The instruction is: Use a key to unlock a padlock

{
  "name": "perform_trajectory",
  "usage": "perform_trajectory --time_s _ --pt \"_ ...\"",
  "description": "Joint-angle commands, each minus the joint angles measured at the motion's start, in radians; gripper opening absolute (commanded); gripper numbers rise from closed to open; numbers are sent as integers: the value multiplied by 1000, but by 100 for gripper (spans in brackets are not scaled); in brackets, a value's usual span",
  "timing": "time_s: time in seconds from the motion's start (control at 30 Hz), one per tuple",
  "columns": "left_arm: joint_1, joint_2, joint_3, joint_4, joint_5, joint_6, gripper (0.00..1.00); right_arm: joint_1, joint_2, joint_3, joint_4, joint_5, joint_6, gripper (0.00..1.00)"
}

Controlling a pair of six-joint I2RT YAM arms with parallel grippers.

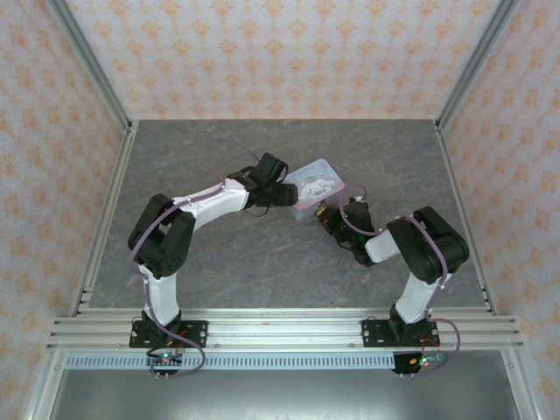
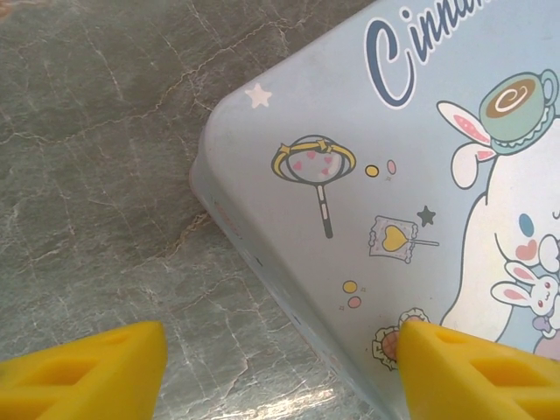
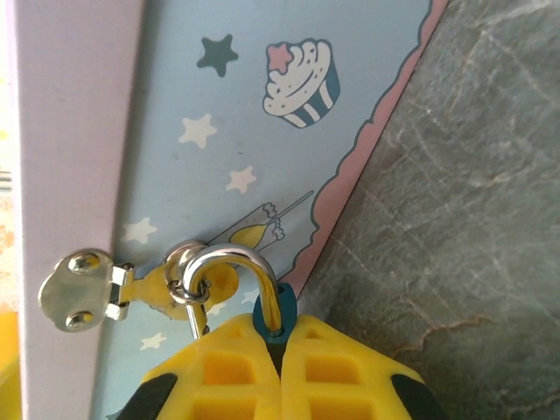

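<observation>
The teal-blue padlock (image 3: pixel 273 308) is pinched between the yellow fingers of my right gripper (image 3: pixel 280 337), which is shut on it. Its silver shackle (image 3: pixel 232 258) loops through the hasp ring on the side of the pale cartoon-printed tin (image 3: pixel 219 105). A small ring with a thin metal pin (image 3: pixel 194 317) hangs beside the shackle. The key is out of view. My left gripper (image 2: pixel 282 346) is open and straddles a corner edge of the tin (image 2: pixel 350 131); one fingertip (image 2: pixel 420 346) is over the lid, the other over the table. In the top view both grippers (image 1: pixel 284 194) (image 1: pixel 328 217) meet at the tin (image 1: pixel 313 185).
The tin sits mid-table on the grey marbled surface (image 1: pixel 245 254). A silver hasp plate (image 3: pixel 74 293) is fixed to the tin's side. Patterned walls and aluminium posts (image 1: pixel 96 70) enclose the table on three sides.
</observation>
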Motion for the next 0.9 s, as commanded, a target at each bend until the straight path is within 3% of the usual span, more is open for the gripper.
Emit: perform_trajectory --time_s 0.0,0.43,0.67,0.87 --pt "-1 91 -30 -173 -63 35 68 -47 29 12 -44 36 24 0" --pt "-1 128 -5 -201 -53 37 64 -170 -14 97 -262 -72 -91 0" --pt "-1 143 17 -216 -53 37 63 -197 -18 247 -641 -127 -303 0" --pt "-1 153 29 -228 -54 39 63 -198 -35 327 -867 -61 -425 0"
